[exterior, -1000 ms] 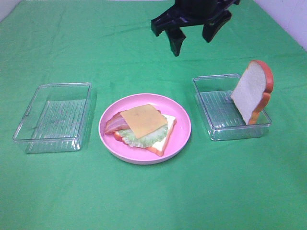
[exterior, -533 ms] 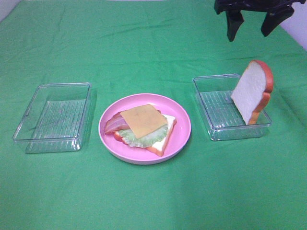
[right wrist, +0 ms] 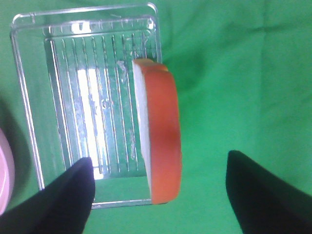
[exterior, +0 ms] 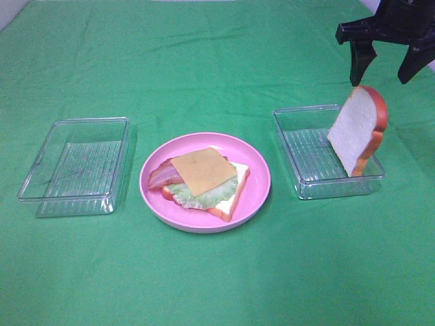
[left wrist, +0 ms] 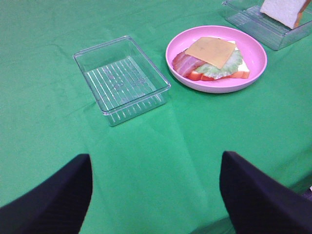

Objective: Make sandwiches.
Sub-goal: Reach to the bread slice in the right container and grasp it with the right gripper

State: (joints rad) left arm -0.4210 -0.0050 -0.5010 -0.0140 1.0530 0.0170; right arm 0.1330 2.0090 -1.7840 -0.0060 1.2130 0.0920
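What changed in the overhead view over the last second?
The right gripper, open and empty, swung from above the middle of the table rightward to hover just above the upright bread slice in the right container. Nothing was grasped or released. The open sandwich, pink plate and left container stayed put.

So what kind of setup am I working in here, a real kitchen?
Probably not: it looks like a staged tabletop. A green cloth covers the table, and on it are toy food on a pink plate, two clear plastic trays, and a bread slice standing in the right tray.
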